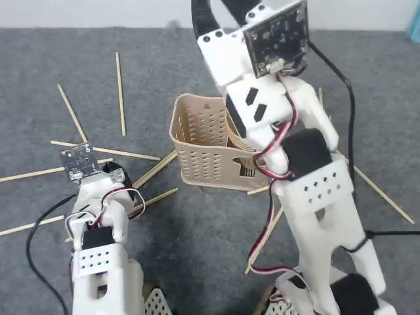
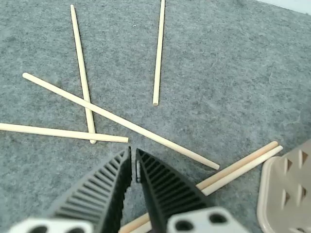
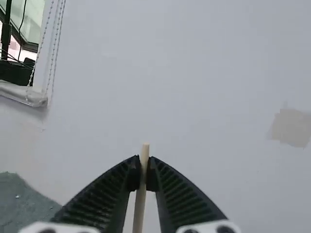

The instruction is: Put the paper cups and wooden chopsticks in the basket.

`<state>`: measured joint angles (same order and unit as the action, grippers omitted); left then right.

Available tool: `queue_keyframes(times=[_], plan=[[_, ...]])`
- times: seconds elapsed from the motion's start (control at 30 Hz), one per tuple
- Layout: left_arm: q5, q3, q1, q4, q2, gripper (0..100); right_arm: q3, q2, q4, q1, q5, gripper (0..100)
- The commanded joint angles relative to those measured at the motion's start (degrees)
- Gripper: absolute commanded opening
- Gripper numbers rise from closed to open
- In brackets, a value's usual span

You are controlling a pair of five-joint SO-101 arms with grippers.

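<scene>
Basket (image 1: 207,157): beige plastic, perforated walls, upright on grey carpet (image 1: 197,249).
Right gripper (image 3: 143,167): jaws clamped on pale wooden chopstick (image 3: 145,149), tip poking past fingertips.
Left gripper (image 2: 133,156): left of basket, jaws nearly together, gripping nothing.
Loose chopsticks (image 2: 121,124): thin, pale, scattered flat around basket, some crossing.

A: High view. Basket (image 1: 197,141): one side and much of the inside sit behind the right arm (image 1: 295,151). Contents can't be told.
B: Right wrist view. Held stick (image 3: 144,150): tip alone clears the right gripper (image 3: 141,167); the rest runs back between the clamped jaws, out of frame.
A: Left wrist view. Basket cut at a corner. One stick (image 2: 48,132) leaves one edge, a second stick (image 2: 160,48) another.
</scene>
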<state>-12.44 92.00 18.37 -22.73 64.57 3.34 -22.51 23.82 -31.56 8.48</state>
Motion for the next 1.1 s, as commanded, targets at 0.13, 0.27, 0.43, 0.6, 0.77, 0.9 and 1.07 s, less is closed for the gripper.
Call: queue_keyframes(times=[0.13, 0.27, 0.43, 0.6, 0.77, 0.9, 1.07], plan=[[0.88, -0.48, 0.09, 1.58, 1.05, 1, -7.21, -3.91, -0.31, -0.31, -5.8, 0.8], [0.88, -0.48, 0.09, 1.58, 1.05, 1, -11.08, -5.85, 0.22, -0.04, -5.89, 0.8], [0.88, -0.48, 0.09, 1.58, 1.05, 1, -21.71, -12.18, 0.13, -0.13, -5.98, 0.9], [0.88, -0.48, 0.09, 1.58, 1.05, 1, -33.67, -21.23, 0.04, -0.4, -5.98, 4.0], [0.88, -0.48, 0.09, 1.58, 1.05, 1, -40.62, -28.0, 0.13, -0.31, -5.98, 11.8], [0.88, -0.48, 0.09, 1.58, 1.05, 1, -39.91, -32.31, 0.4, 0.04, -5.89, 11.8], [0.88, -0.48, 0.35, 1.58, 1.05, 1, -30.68, -36.35, 11.56, 2.68, -5.89, 11.8]])
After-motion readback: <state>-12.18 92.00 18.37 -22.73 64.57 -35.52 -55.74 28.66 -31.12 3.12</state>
